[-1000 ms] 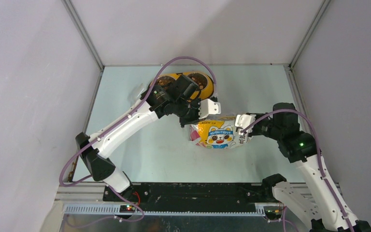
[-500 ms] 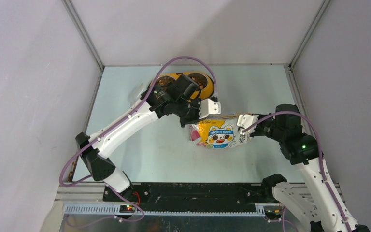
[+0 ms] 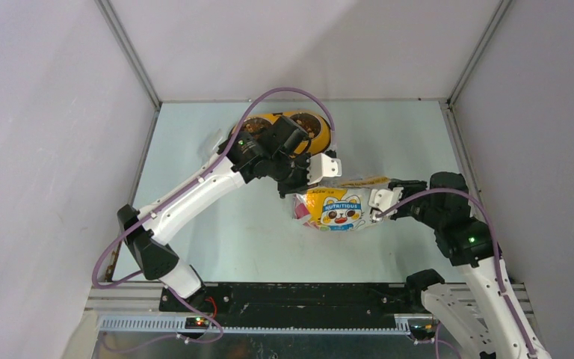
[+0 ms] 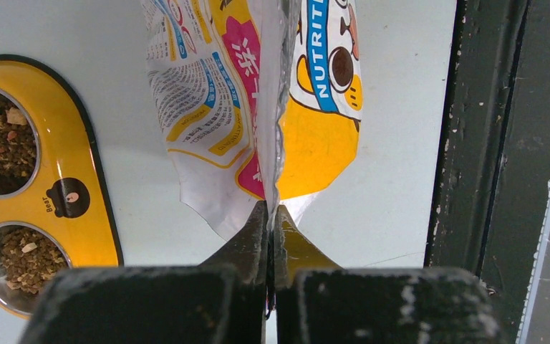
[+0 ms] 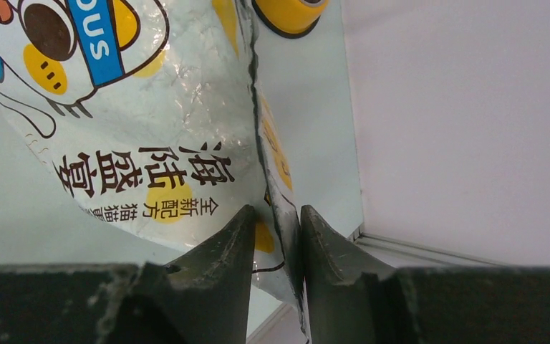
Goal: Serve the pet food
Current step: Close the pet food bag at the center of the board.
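Kibble (image 4: 0, 143) in the bowl (image 4: 79, 154), bag (image 3: 335, 209) before it.

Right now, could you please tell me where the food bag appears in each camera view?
Top view: food bag just right of centre, below the yellow bowl.
Left wrist: upper middle, its edge pinched by the left gripper.
Right wrist: upper left, edge between the parted fingers of the right gripper.
Shared landmark: yellow bowl.

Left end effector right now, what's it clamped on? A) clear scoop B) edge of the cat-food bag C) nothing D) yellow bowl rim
B: the left wrist view shows the left end effector pinched shut on the edge of the foil bag, with the yellow bowl off to the side.
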### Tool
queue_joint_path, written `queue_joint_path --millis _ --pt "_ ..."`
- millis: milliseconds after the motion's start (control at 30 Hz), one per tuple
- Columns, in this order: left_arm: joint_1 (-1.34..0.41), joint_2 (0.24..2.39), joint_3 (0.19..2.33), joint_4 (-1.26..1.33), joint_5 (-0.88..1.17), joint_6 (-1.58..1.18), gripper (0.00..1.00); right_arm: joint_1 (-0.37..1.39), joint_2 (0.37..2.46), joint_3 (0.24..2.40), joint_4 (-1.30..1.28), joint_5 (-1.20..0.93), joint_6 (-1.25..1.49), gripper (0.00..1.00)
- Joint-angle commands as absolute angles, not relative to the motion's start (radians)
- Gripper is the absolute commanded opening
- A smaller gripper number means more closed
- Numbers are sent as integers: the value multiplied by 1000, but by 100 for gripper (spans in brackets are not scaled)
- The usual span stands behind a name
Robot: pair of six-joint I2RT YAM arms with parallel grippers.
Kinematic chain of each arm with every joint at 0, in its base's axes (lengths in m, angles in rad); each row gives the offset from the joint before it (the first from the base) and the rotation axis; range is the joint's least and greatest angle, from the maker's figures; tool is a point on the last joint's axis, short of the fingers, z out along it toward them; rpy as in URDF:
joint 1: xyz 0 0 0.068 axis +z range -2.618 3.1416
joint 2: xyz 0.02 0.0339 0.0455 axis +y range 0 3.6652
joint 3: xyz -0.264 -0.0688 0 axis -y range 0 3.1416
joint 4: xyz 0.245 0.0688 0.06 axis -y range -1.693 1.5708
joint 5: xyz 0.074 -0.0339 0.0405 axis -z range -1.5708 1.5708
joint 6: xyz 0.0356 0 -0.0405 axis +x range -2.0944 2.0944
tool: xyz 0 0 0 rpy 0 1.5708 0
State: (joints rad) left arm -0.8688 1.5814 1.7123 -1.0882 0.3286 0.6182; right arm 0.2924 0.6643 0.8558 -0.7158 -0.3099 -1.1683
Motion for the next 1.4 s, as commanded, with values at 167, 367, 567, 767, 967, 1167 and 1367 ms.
queue_joint_path --millis 167,367,567,767,967,1167,1367 --pt "-849 1591 1735 -1083 363 598 0 336 646 824 -633 -261 -1191 18" --pt "-848 1595 1745 -1089 368 599 0 344 668 830 -595 -224 -1162 0" --pt "-847 1585 1753 -1100 363 614 0 194 797 1041 -848 -565 -1090 0" --pt "-841 1556 1765 -1103 352 625 0 3 945 1233 -1081 -828 -1149 0" --pt "-836 1537 1818 -1131 389 641 0 -64 1041 1344 -1188 -950 -1181 0" --pt "-836 1534 1826 -1149 399 651 0 -64 1127 1409 -1220 -985 -1150 0" --pt "-836 1529 1826 -1157 423 664 25 -64 1174 1419 -1217 -1000 -1128 0"
